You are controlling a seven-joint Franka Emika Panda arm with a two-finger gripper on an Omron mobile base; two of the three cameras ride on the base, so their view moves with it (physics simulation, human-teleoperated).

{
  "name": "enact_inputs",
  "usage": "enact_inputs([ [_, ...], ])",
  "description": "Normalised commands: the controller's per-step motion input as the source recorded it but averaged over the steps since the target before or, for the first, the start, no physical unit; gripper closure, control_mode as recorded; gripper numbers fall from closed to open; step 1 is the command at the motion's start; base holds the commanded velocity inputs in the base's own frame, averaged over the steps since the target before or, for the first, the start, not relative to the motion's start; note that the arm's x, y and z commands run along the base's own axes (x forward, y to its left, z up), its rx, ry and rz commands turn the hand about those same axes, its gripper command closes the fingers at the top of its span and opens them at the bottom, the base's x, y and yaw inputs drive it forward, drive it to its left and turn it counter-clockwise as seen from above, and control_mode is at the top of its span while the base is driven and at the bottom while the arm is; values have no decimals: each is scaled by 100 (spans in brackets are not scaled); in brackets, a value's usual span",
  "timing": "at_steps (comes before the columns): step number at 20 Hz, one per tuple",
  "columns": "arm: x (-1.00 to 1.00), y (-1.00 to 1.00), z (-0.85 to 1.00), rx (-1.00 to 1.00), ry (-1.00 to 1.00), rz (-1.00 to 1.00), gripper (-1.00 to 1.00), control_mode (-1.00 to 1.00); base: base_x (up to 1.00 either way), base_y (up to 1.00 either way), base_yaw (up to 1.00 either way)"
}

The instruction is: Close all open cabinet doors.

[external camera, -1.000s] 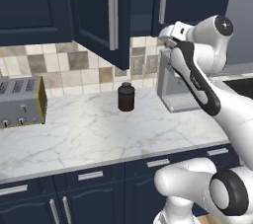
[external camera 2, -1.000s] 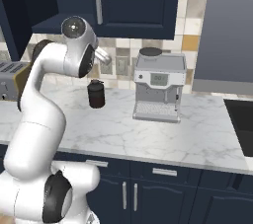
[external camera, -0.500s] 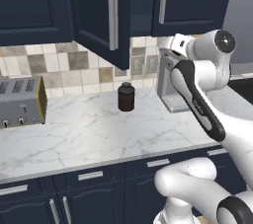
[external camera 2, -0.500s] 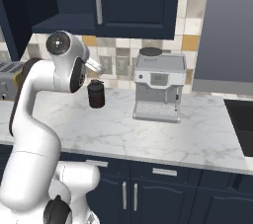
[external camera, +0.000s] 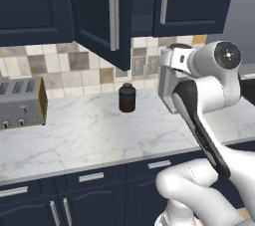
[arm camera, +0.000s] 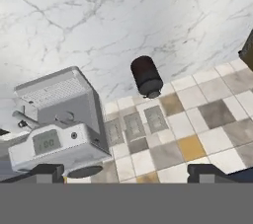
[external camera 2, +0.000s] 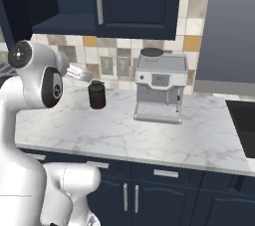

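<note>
With its jaws standing wide and empty, the gripper is hovering beside the coffee machine, risking clipping it while moving down and away from the open cabinet door above the jar.

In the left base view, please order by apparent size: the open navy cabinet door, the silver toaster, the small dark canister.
1. Open navy cabinet door, largest.
2. Silver toaster, though its left side is cut by the frame edge.
3. Small dark canister, smallest; it stands farther back, which shrinks it somewhat.

Dark jar on marble counter, grey coffee machine beside, tiled backsplash
</note>
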Motion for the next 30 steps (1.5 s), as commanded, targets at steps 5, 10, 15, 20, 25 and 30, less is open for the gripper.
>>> enact_inputs([
  [5, -61, 8, 24, -27, 2, 2, -100, -100, 0, 0, 0],
  [10, -52, 0, 13, -28, 1, 8, -100, -100, 0, 0, 0],
  [15, -53, 7, 4, -28, 0, 15, -100, -100, 0, 0, 0],
  [20, -67, 26, 0, -31, 0, 18, -100, -100, 0, 0, 0],
  [25, -64, 42, 4, -33, 0, 20, -100, -100, 0, 0, 0],
  [30, -29, 61, 16, -35, -1, 13, -100, -100, 0, 0, 0],
])
